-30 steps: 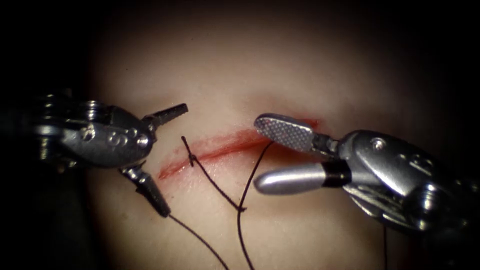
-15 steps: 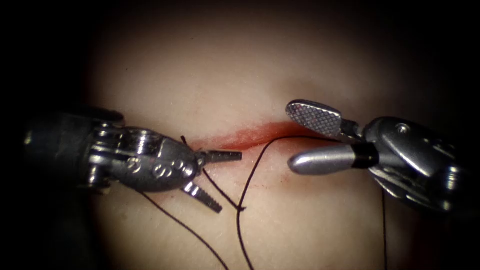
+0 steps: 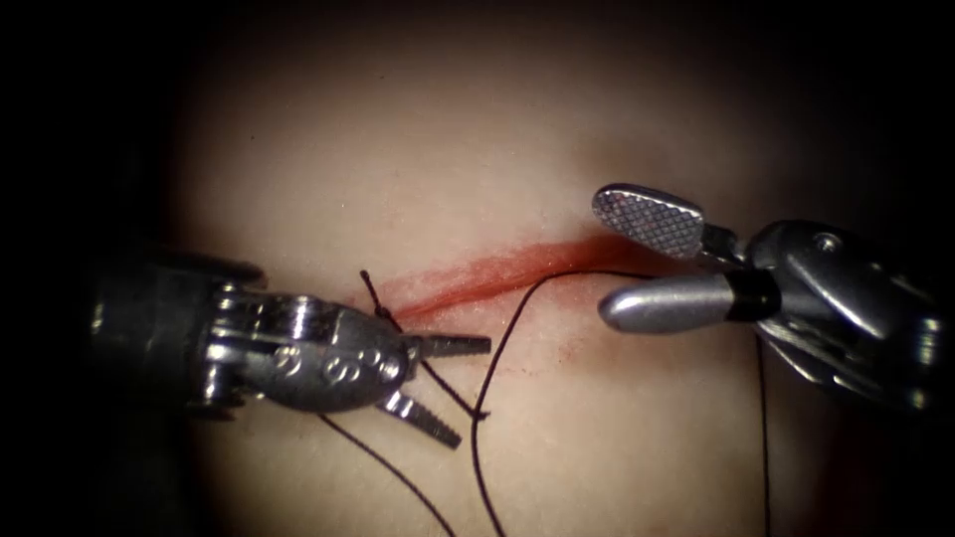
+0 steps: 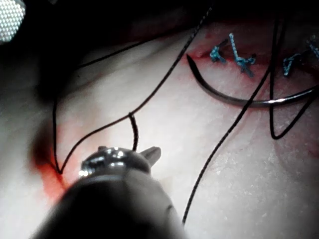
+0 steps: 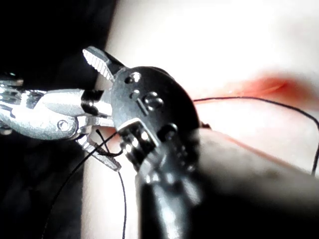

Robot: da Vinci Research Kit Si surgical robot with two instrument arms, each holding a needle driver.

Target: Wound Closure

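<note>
Both end effectors stood with jaws apart and held nothing. The left tool lay low at the cut's left end, its jaws straddling the thread near the knot; the right tool hung over the cut's right end. The needle lay free on the tissue, not in it, beside blue stitches. I judged the toothed jaws could snag or fray the thread, or scrape the tissue. Where the thread entered the tissue was hard to make out.
</note>
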